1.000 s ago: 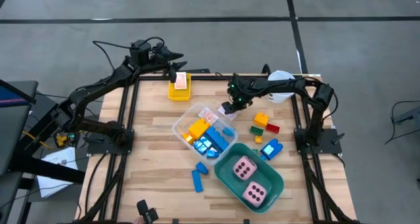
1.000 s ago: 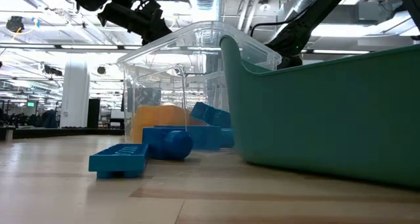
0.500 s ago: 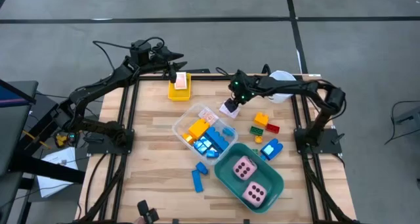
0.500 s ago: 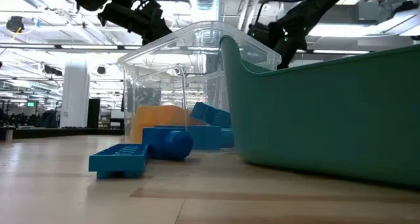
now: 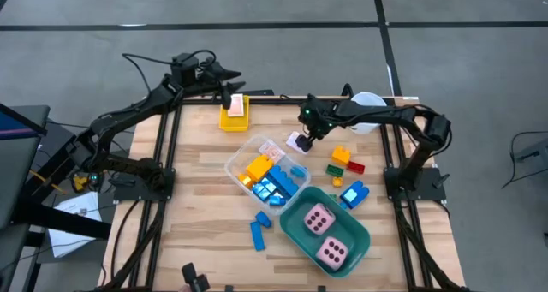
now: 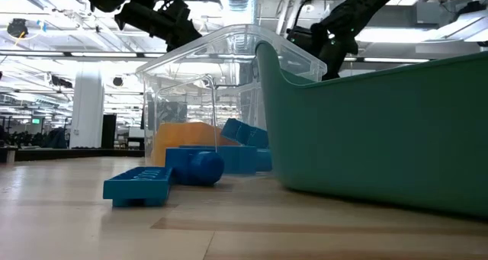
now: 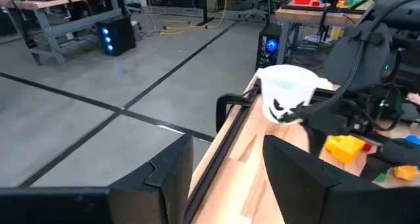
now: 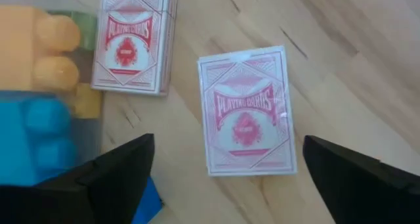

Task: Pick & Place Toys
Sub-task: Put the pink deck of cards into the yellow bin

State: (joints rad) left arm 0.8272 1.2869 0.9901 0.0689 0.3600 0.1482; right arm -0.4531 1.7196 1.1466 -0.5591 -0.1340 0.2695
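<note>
A pink-white card deck (image 8: pixel 248 119) lies flat on the table beside the clear box (image 5: pixel 247 151); in the high view this deck (image 5: pixel 300 142) shows at the box's far right corner. My right gripper (image 8: pixel 230 178) hangs open above it, a finger on either side, touching nothing. The box holds orange and blue bricks and another deck (image 8: pixel 134 40). Two pink dice (image 5: pixel 324 234) sit in the teal tub (image 5: pixel 360 236). My left gripper (image 7: pixel 226 184) stands open and raised at the far left edge, near a yellow tray (image 5: pixel 233 116) with a deck in it.
Loose bricks lie right of the box: orange (image 5: pixel 341 155), red (image 5: pixel 356 166), green (image 5: pixel 334 169), blue (image 5: pixel 353 193). Two blue bricks (image 5: pixel 259 227) lie near the tub's left. A white cup (image 5: pixel 366 112) stands at the far right, behind my right arm.
My right gripper has risen, shifted a little toward the far right and rolled. The card deck that sat right under its fingers now lies flat on the table, apart from them. My left arm has kept still.
</note>
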